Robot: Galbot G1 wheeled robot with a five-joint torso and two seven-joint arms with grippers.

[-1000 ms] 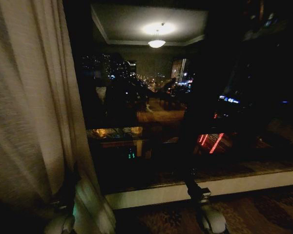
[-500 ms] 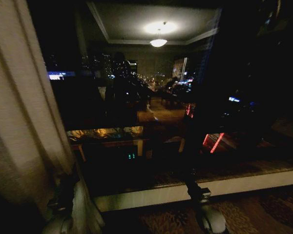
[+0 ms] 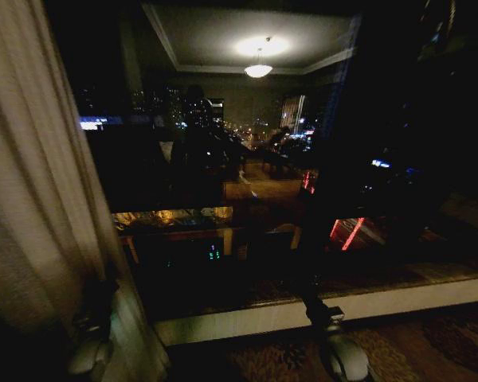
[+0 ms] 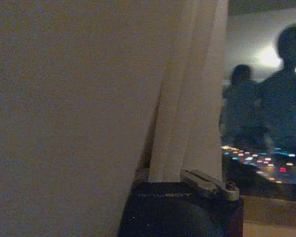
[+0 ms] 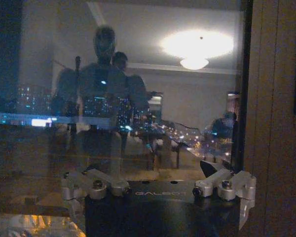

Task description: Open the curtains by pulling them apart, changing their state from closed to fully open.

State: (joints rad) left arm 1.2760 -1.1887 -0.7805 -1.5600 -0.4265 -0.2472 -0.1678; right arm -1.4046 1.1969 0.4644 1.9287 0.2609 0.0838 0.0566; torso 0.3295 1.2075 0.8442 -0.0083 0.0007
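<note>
- Curtain (image 3: 40, 183): drawn further left since a second ago, more dark window (image 3: 247, 175) bared.
- Left gripper (image 3: 92, 350): clamped on curtain's inner edge.
- Right gripper (image 5: 160, 190): fingers apart, facing the glass, clear of fabric.

The floor (image 3: 430, 350) is lying dark below the window, showing a patterned carpet. A pale sill (image 3: 398, 301) is running along its far edge. The curtains (image 3: 40, 199) are hanging down toward the floor at the left.
</note>
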